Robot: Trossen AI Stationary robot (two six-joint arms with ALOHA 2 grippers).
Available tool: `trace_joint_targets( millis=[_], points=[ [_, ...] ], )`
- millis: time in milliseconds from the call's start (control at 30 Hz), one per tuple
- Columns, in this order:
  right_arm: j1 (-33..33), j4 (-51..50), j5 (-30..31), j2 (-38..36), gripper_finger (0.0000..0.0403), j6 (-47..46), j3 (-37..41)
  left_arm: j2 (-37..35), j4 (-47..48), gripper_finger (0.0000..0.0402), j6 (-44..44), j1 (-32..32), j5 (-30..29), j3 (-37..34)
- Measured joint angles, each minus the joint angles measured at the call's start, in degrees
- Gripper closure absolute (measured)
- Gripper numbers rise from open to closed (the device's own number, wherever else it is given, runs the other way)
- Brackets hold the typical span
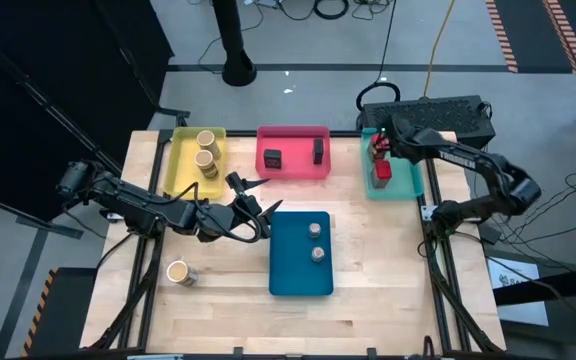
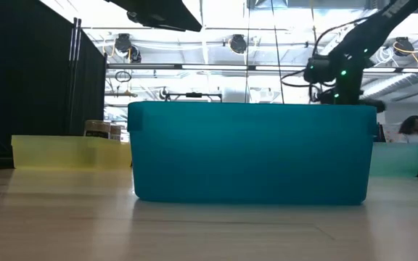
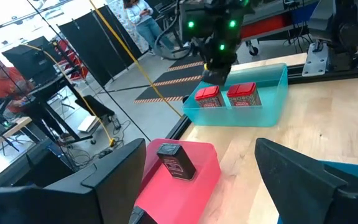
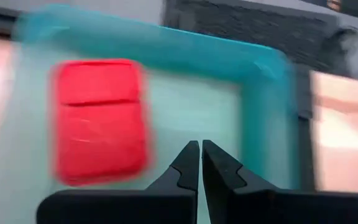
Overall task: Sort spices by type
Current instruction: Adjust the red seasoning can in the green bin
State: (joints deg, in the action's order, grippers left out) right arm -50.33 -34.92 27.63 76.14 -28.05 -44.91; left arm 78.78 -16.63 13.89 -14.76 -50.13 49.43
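Each tray held one type, so the right end effector (image 4: 200, 163), closed and empty, hung over the red boxes (image 1: 382, 170) in the far-right teal tray (image 1: 414, 187), while the open left end effector (image 1: 253, 205) waited mid-tabletop, one tan jar (image 1: 177, 271) lying unsorted near-left.

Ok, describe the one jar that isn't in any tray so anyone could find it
Start at the yellow tray at the table's far left, holding two tan jars. Come straight toward the near edge, past the left arm, to bare wood. The stray jar sits there alone, the only container outside a tray.
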Motion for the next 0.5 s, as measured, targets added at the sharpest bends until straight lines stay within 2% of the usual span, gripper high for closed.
trace_joint_targets(
  millis=[233, 500],
  points=[
    [0.7, 4.5, -0.7, 5.7, 0.0403, 2.3, 0.0, 0.0, 0.0, 0.0093, 0.1, 0.0, 0.0, 0.0],
    [2.5, 2.0, -0.8, 4.9, 0.0403, 0.9, 0.0, 0.0, 0.0, 0.0093, 0.5, 0.0, 0.0, 0.0]
  ],
)
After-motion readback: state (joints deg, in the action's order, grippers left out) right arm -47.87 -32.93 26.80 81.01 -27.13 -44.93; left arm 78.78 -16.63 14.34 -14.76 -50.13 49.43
